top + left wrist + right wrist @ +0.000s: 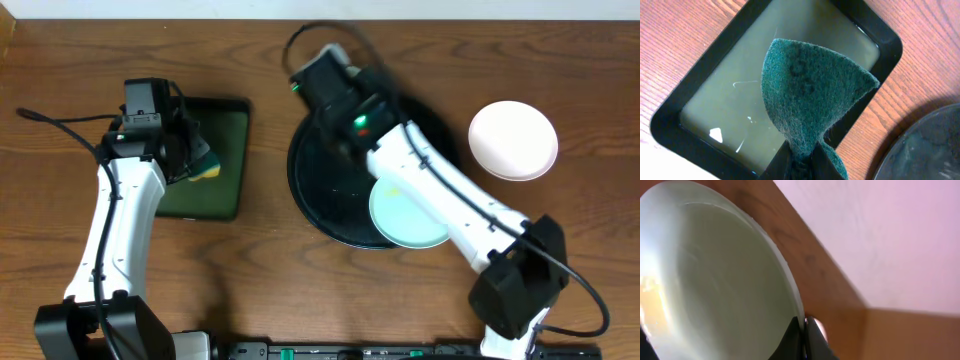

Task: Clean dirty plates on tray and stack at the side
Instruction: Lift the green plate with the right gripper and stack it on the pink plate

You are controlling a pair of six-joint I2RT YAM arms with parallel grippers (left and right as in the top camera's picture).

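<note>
My right gripper [804, 335] is shut on the rim of a pale mint plate [715, 280] that has a yellowish smear at its lower left and is tilted steeply. In the overhead view this gripper [335, 78] is blurred over the far side of the round black tray [318, 190], and the held plate is hidden there. A second pale mint plate [405, 215] lies on the tray's near right, partly under my arm. A white plate [513, 140] sits on the table to the right of the tray. My left gripper [802, 161] is shut on a green sponge [810, 95].
The left gripper [195, 158] holds the sponge [207, 166] over a rectangular black tray with a green inside [225, 150] at the left; this tray also shows in the left wrist view [670, 125]. The round tray's edge shows in that view [932, 145].
</note>
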